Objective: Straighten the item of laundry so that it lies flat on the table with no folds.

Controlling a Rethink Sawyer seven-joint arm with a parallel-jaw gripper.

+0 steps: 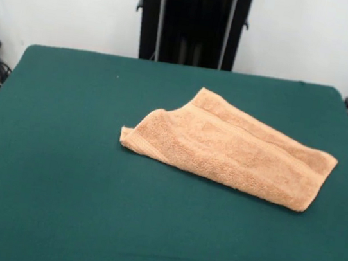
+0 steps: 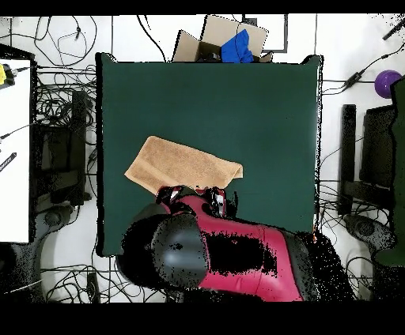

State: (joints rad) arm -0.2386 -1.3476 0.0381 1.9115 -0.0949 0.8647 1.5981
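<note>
Green worktop [image 1: 58, 172]: towel [image 1: 236, 149] lies folded double. Gripper state: open. I would pinch only the upper layer's edge.

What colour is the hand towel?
Light orange-tan; the hand towel shows best in the front view.

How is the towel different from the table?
The towel is light orange-tan; the table is dark green. The towel is small and covers only a patch of the much bigger table. The towel lies slanted, with one side folded over itself, while the table is flat and squared to the front view. The towel looks fluffy and the table looks smooth. Both are roughly rectangular.
</note>
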